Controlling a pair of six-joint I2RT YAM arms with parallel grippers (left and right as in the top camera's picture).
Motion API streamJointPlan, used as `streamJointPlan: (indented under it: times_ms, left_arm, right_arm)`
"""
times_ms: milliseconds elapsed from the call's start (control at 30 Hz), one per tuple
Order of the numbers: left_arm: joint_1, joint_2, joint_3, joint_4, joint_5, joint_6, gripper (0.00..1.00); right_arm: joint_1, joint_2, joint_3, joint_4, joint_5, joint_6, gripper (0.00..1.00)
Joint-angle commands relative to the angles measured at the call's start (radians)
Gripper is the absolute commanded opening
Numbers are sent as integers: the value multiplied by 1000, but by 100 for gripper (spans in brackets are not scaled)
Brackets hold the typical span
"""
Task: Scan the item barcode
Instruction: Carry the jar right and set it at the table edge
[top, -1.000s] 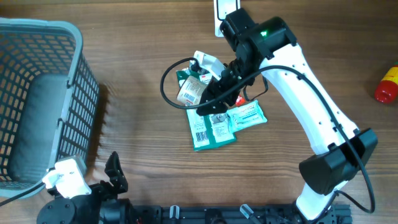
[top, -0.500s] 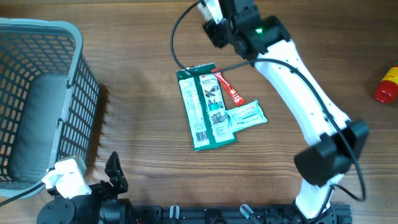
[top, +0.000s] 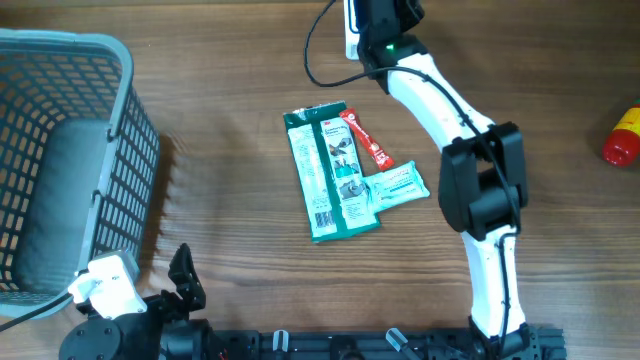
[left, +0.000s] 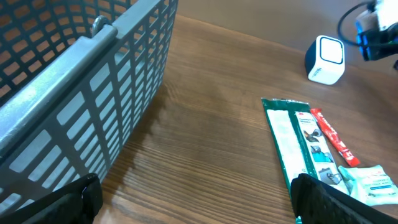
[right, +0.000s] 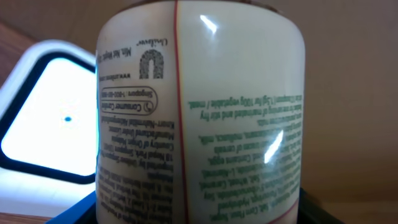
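The right gripper (top: 372, 12) sits at the 12 o'clock edge of the counter (top: 220, 120), pinching a white jar (right: 199, 112) that fills its wrist camera. Its fingers are hidden behind the jar, so the grip is judged from how the jar hangs close before the lens. The jar's long axis runs from 12 to 6 o'clock in that view, and the print reads upside down, so it is held inverted to the camera.

The scanner (right: 43, 118) lies just behind the jar at its 9 o'clock, its lit window with a blue dot partly covered by the jar's edge. From the left wrist it shows as a small white block (left: 326, 59) near 1 o'clock.

The face turned to the camera carries only ingredient text and a maker's mark, with no barcode in sight. The bars are probably round the side or back, so the next move likely calls for rolling the jar about its long axis until they meet the window.

The left gripper (left: 196, 186) rests at 7 o'clock, jaws spread wide and holding nothing, well apart from the scanner. The right arm is plainly the nearer.

A green packet (top: 325, 175), a red sachet (top: 365, 140) and a pale sachet (top: 398, 187) lie mid-counter, with the basket (top: 60, 60) at 9 o'clock
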Motion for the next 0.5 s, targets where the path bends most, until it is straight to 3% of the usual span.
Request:
streamJointPlan:
  times_ms: [0, 267, 467]
  left_arm:
    - [-4, -5, 1, 2, 8, -5, 100]
    - [-4, -5, 1, 2, 8, -5, 100]
    - [-4, -5, 1, 2, 8, -5, 100]
  right_arm:
    - [14, 27, 19, 27, 55, -35, 57]
    - [-10, -1, 19, 20, 109, -38, 59]
    - [-223, -65, 19, -192, 115, 183, 58]
